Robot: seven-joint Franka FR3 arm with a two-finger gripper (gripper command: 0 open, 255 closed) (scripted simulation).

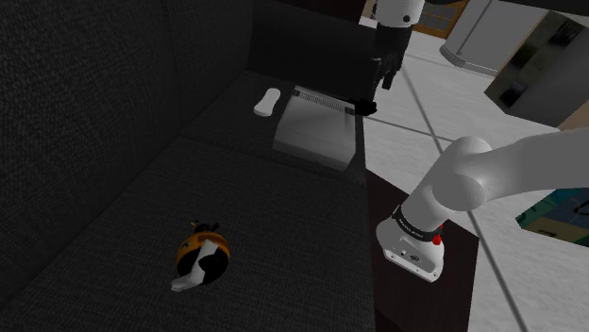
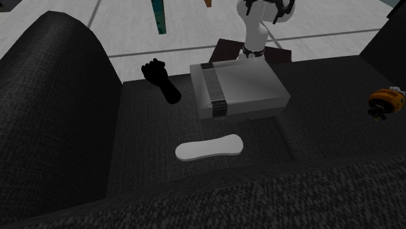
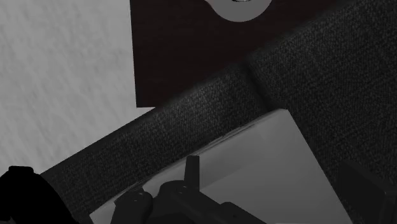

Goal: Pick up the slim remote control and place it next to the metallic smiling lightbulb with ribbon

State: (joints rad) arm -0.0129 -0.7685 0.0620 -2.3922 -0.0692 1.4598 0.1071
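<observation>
The slim remote [image 1: 265, 101] is a white, elongated bar lying flat on the dark sofa seat, also seen from the other side as a pale bar [image 2: 209, 148] in front of a grey box. The lightbulb [image 1: 201, 257] is orange and black with a white ribbon and lies on the near seat cushion; it sits at the second exterior view's right edge [image 2: 384, 103]. My black gripper [image 1: 386, 83] hangs open and holds nothing. It is above the grey box, near the sofa's front edge, and well apart from the remote.
A grey box [image 1: 316, 127] with a ribbed black strip lies beside the remote and shows below the hand [image 3: 267, 165]. A black fist-shaped object [image 2: 160, 79] sits at the seat's front edge. The sofa back [image 1: 85, 113] rises at the shoulder view's left. The dark stand [image 2: 229, 51] borders the sofa.
</observation>
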